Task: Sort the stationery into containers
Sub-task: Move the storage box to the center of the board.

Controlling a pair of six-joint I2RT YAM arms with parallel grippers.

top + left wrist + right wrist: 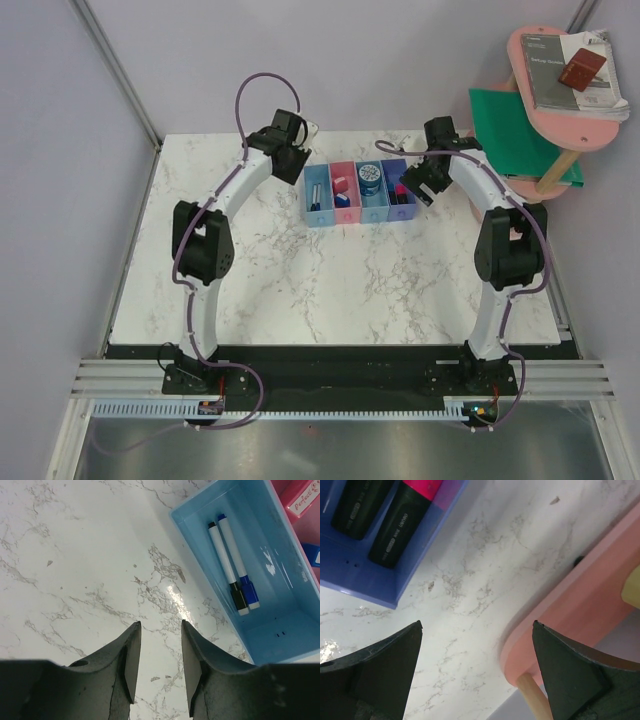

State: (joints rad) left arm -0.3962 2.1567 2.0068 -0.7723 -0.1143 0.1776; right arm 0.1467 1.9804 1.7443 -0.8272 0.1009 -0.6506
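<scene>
The containers are a row of four joined bins: light blue [312,212], pink [335,192], light blue [375,213], purple-blue [398,212]. In the left wrist view the first light blue bin [287,630] holds a blue-capped white marker [237,562] and a black-capped white marker [222,560]. The pink bin [310,555] holds a pink eraser [302,500] and a blue block [312,554]. The purple-blue bin [365,582] holds a pink-tipped black marker [402,525]. My left gripper [160,622] is open and empty over the table left of the bins. My right gripper [477,623] is wide open and empty right of them.
A pink round shelf [560,75] stands at the back right with books [575,65] on top and a green folder [520,135] below. Its pink base [580,605] and a wooden leg [535,695] lie close to my right fingers. A round blue item [371,178] sits in the third bin.
</scene>
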